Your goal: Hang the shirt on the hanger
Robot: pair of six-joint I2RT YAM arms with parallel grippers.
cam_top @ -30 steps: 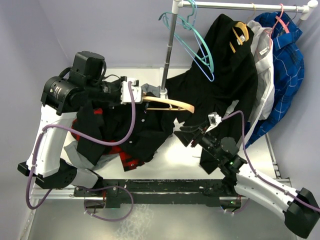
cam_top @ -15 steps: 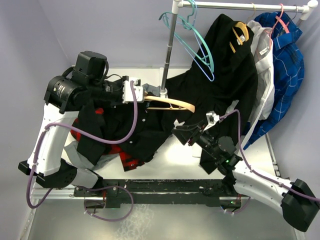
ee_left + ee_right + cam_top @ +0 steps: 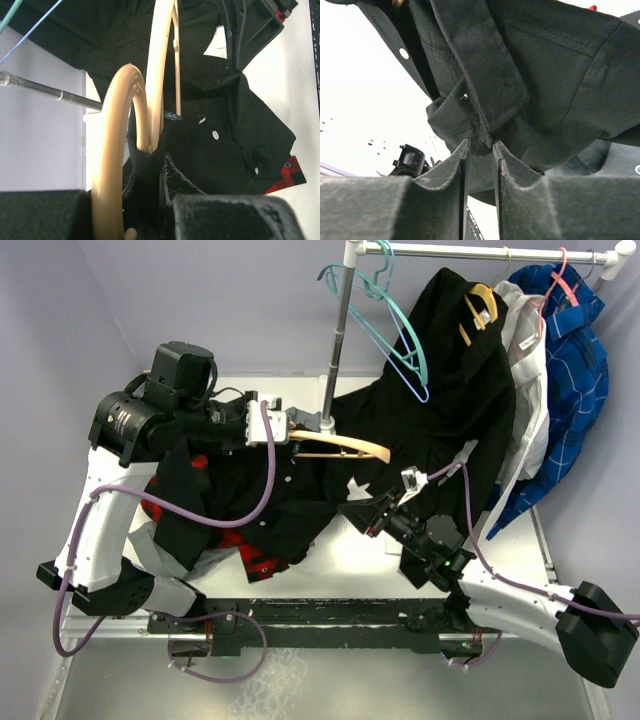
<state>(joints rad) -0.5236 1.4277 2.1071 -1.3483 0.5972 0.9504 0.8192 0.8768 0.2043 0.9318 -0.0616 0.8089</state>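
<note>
Found the right gripper [image 3: 480, 147] pushed leftward since a second ago, and narrowed from wide to a near-closed pinch on a hanging fold of the shirt [image 3: 535, 75]. Judged the cloth not yet secured for drawing over. Noted bare table [image 3: 350, 568] beneath as free room. Farther in, saw the left gripper [image 3: 280, 432] clamped on the hanger [image 3: 340, 447], above the heaped shirt, right tip bare. Beyond, marked the rack pole [image 3: 341, 340] close behind as the tight edge.
</note>
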